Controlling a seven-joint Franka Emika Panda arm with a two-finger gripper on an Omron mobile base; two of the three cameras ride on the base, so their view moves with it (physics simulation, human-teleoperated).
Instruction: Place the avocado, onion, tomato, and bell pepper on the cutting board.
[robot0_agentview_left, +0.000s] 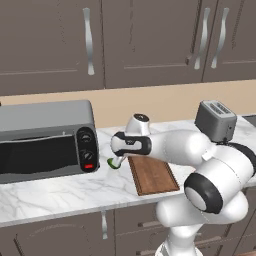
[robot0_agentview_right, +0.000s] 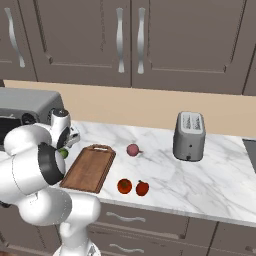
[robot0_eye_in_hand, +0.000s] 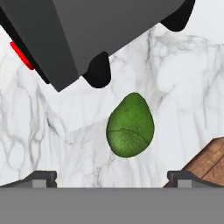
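Note:
The green avocado (robot0_eye_in_hand: 130, 125) lies on the marble counter beside the toaster oven, just left of the cutting board (robot0_agentview_left: 152, 175). My gripper (robot0_eye_in_hand: 112, 177) hangs right above it, open, its fingertips (robot0_eye_in_hand: 41, 177) spread wider than the fruit. From the left base the gripper (robot0_agentview_left: 118, 161) points down at the avocado (robot0_agentview_left: 113, 164). The board (robot0_agentview_right: 90, 167) is bare. To its right rest the pinkish onion (robot0_agentview_right: 132, 149), the orange-red tomato (robot0_agentview_right: 124, 186) and the deep red bell pepper (robot0_agentview_right: 142, 188).
A grey toaster oven (robot0_agentview_left: 45, 140) stands close on the left of the avocado, its feet and red button near my hand. A silver toaster (robot0_agentview_right: 189, 135) sits at the back right. Brown wall cabinets (robot0_agentview_right: 125, 40) hang above.

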